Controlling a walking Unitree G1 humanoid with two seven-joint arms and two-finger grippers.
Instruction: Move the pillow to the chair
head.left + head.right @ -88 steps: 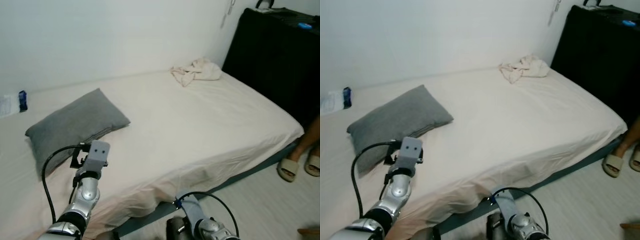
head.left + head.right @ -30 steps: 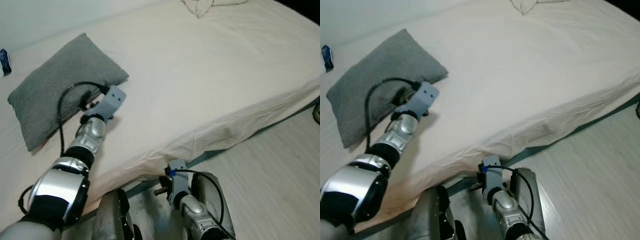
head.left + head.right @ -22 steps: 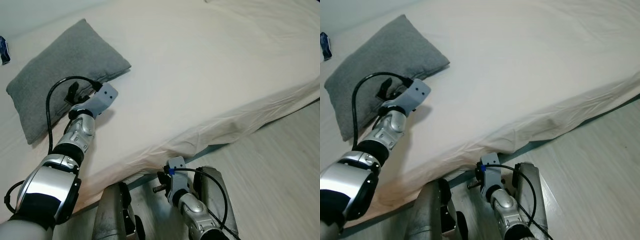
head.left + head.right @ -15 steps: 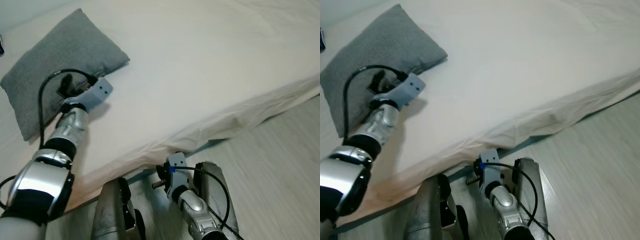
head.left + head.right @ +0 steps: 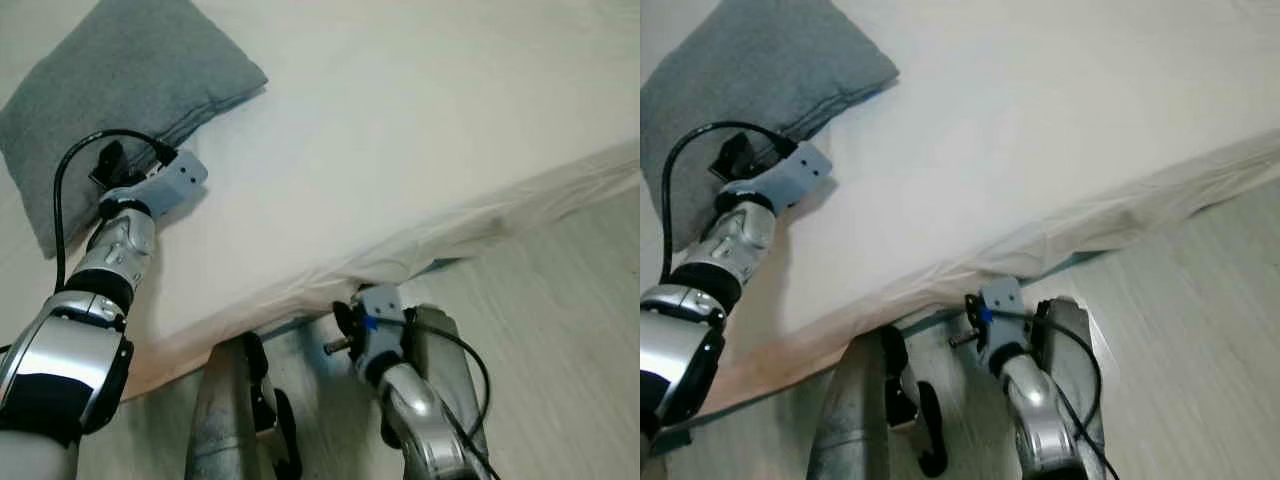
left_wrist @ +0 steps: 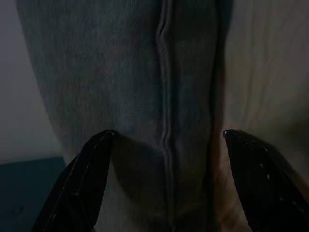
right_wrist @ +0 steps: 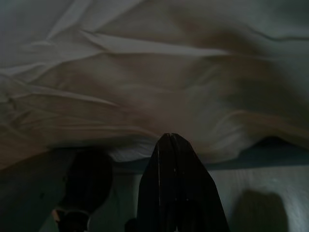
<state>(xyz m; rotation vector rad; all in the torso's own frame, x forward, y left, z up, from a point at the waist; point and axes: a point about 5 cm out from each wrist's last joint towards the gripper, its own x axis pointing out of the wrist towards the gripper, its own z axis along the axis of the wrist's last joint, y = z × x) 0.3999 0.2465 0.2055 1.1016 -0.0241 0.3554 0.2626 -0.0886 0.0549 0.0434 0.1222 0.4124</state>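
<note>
The grey pillow [image 5: 110, 75] lies on the bed at the upper left. My left gripper [image 5: 108, 162] reaches onto the bed and meets the pillow's near edge. In the left wrist view the gripper [image 6: 166, 137] is open, its two black fingers [image 6: 89, 179] spread on either side of the pillow's seamed edge [image 6: 164, 87], with nothing clamped. My right arm [image 5: 385, 345] hangs low beside the bed. The right gripper [image 7: 170, 140] is shut and empty, and it points at the hanging sheet.
The bed's white sheet [image 5: 420, 110] spans most of the view, and its rumpled edge [image 5: 470, 235] hangs over the side. Pale wooden floor [image 5: 570, 360] lies to the right. My own legs [image 5: 225, 410] stand close against the bed.
The camera has tipped further down. My left gripper has pushed forward until its open fingers straddle the pillow's edge. The right arm still hangs low by the bed.
</note>
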